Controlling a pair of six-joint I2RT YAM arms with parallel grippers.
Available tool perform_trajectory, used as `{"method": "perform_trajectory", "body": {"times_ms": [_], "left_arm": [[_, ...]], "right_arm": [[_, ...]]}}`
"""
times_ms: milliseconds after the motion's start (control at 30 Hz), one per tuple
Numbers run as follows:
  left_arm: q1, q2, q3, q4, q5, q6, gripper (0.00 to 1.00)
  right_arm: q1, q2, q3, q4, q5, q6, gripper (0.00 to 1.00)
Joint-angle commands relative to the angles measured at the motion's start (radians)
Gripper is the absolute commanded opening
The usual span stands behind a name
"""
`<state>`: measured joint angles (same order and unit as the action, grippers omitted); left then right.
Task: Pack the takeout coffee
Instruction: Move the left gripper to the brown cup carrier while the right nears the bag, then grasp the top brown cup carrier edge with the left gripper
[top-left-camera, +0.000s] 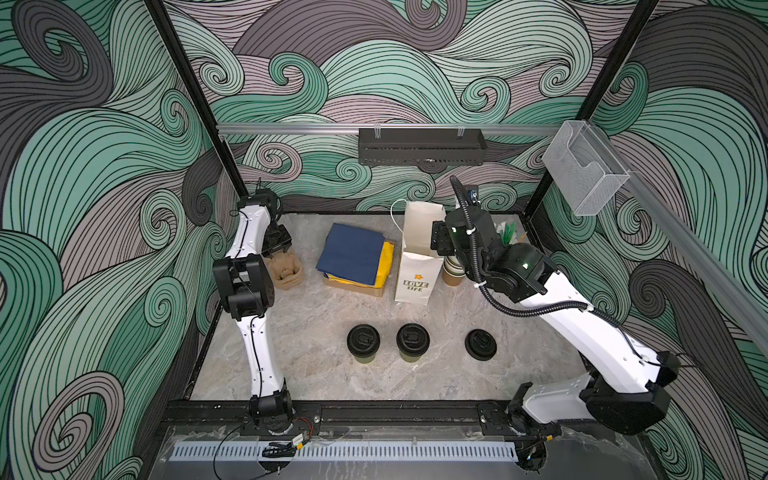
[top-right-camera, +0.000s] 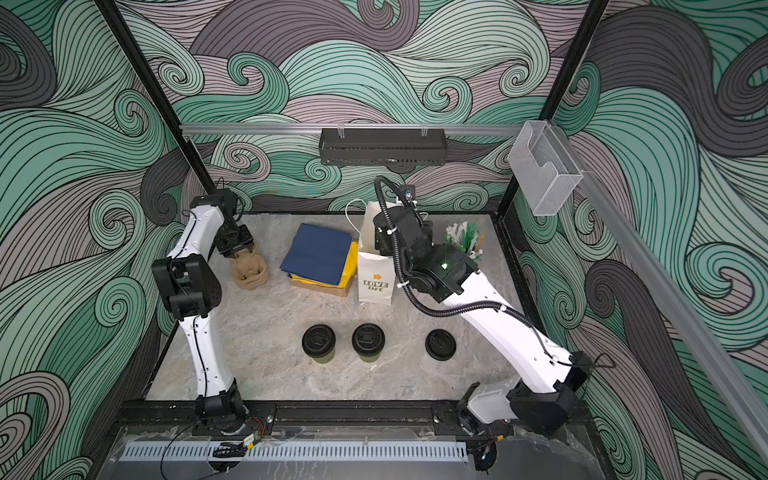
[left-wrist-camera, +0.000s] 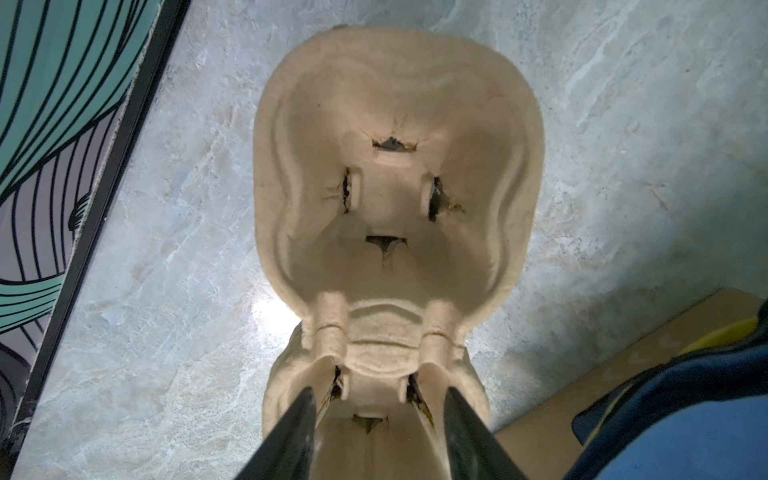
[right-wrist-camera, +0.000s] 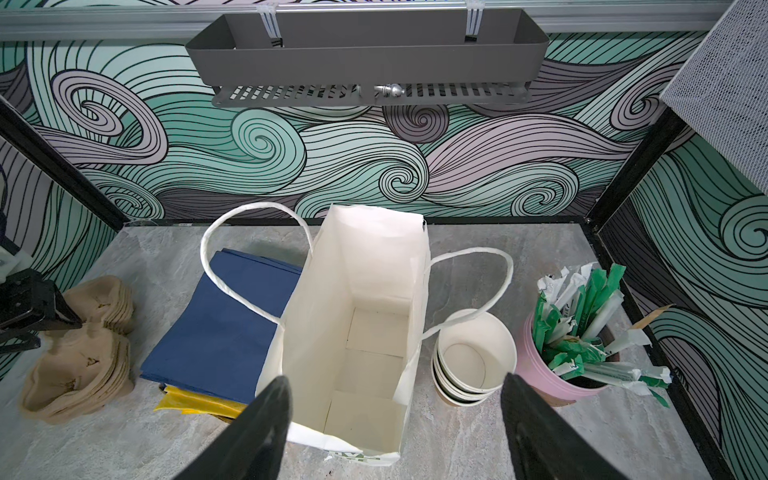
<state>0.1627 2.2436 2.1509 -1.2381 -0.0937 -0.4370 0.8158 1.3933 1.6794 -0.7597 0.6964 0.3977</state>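
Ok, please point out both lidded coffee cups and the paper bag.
Cup nearer the left arm (top-left-camera: 363, 340): a top view, lid centre.
Cup nearer the right arm (top-left-camera: 412, 338): a top view, lid centre.
Paper bag (right-wrist-camera: 365, 257): right wrist view, inner back wall.

Both top views: I see even, diffuse light from above on the worktop (top-left-camera: 316, 299), with only faint, soft-edged shadows. The wide lens makes each frame post (top-left-camera: 181, 62) lean outward and stretches the wall pattern toward the corners, and fine detail is slightly soft. Left wrist view: a white glare patch lies on the worktop beside the pulp carrier (left-wrist-camera: 395, 187), and the left end effector (left-wrist-camera: 379, 390) is blurred. Right wrist view: bright and crisp at mid-depth, with the right end effector (right-wrist-camera: 395, 376) dark and out of focus.
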Motion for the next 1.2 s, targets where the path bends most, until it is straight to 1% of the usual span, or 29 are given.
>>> {"method": "perform_trajectory", "body": {"times_ms": [0, 267, 467, 667, 833, 1000, 1167], "left_arm": [[0.006, 0.031, 0.034, -0.013, 0.011, -0.016, 0.52], [0.006, 0.057, 0.054, -0.021, -0.018, -0.066, 0.5], [0.006, 0.086, 0.087, -0.047, -0.028, -0.057, 0.46], [0.006, 0.112, 0.134, -0.097, -0.048, -0.042, 0.45], [0.006, 0.112, 0.134, -0.107, -0.067, -0.028, 0.44], [0.006, 0.119, 0.136, -0.106, -0.047, -0.031, 0.43], [0.005, 0.126, 0.132, -0.095, -0.002, -0.013, 0.44]], "right_arm": [[-0.007, -0.02, -0.011, 0.001, 0.003, 0.007, 0.8], [-0.013, -0.023, -0.017, -0.002, 0.017, 0.024, 0.8], [-0.014, -0.034, -0.03, 0.003, 0.034, 0.029, 0.8], [-0.017, -0.036, -0.036, 0.017, 0.034, 0.026, 0.8], [-0.018, -0.036, -0.045, 0.029, 0.031, 0.03, 0.8], [-0.018, -0.032, -0.043, 0.031, 0.028, 0.027, 0.8], [-0.021, -0.028, -0.044, 0.034, 0.02, 0.026, 0.8]]}}
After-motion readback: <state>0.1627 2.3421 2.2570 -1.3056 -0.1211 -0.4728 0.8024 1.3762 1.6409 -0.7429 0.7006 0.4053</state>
